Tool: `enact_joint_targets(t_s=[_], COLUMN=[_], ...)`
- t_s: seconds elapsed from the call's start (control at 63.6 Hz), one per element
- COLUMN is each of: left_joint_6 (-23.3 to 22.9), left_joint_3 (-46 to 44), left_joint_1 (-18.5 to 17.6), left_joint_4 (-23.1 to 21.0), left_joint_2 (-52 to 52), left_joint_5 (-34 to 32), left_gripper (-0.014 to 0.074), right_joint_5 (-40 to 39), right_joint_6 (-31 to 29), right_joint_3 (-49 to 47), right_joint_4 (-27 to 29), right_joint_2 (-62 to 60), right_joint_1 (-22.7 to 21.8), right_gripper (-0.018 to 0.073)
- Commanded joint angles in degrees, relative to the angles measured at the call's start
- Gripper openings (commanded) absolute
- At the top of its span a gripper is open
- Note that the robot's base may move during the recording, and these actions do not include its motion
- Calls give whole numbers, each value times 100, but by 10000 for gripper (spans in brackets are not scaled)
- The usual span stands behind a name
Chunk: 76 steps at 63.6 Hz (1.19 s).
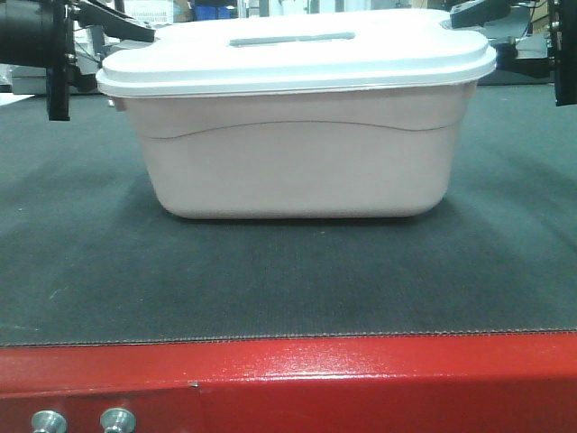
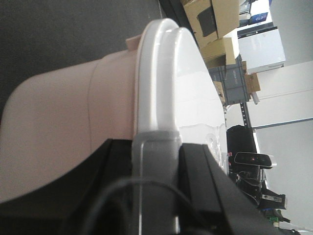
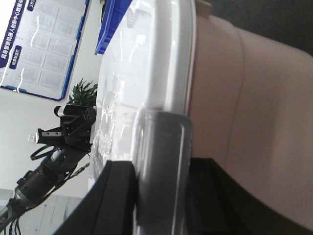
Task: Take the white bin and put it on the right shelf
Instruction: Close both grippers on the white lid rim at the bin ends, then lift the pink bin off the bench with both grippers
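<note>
Currently seated flat on the dark textured mat (image 1: 288, 280), lid fitted: white bin (image 1: 297, 162), centred behind the red frame (image 1: 361, 370) with two bolts (image 1: 49, 421) at lower left. Left gripper (image 2: 156, 144) at the left end of the lid, black fingers (image 2: 205, 186) closed against both sides of the grey latch (image 2: 156, 186), pinching it at the rim. Right gripper (image 3: 159, 169) at the opposite end, likewise clamped on the second grey latch (image 3: 161, 142). Blue bin (image 3: 115, 24) beyond the lid in the right wrist view; cardboard boxes (image 2: 215, 19) in the left wrist view.
</note>
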Motion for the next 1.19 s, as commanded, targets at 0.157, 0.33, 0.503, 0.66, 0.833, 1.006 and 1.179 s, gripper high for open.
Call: enact_joint_targets(t_s=[0.157,0.33,0.503,0.66,0.833,1.006,1.179], left_joint_6=[63,229,336,336,325,234,234], left_joint_3=[-190,-190,-236,-556,-954,-1295,-1540], left_joint_1=[-55,-55,-55,-60,-60,-60,-60], left_joint_4=[-1012,-1267,-1264,-1095,-1071,-995,-787], left_joint_2=[-317,-454,-883,-1327,-1840,-2284,-2606], left_joint_5=[1214,1433,1433,1433,1433,1433,1411], left_gripper=[-126,-126,-126,-126,-126,-126,-126], right_joint_5=[1049,1049,1049,1049,1049,1049,1049], right_joint_6=[-323,-353,-375,-375,-387,-391,-391], right_joint_3=[-184,-184,-184,-184,-184,-184,-184], right_joint_4=[1463,1602,1596,1596,1596,1678,1796], right_joint_2=[-304,-416,-512,-742,-1176,-1605,-2038], right_joint_1=[14,14,14,46,92,97,97], right_gripper=[98,98,98,98,98,98,98])
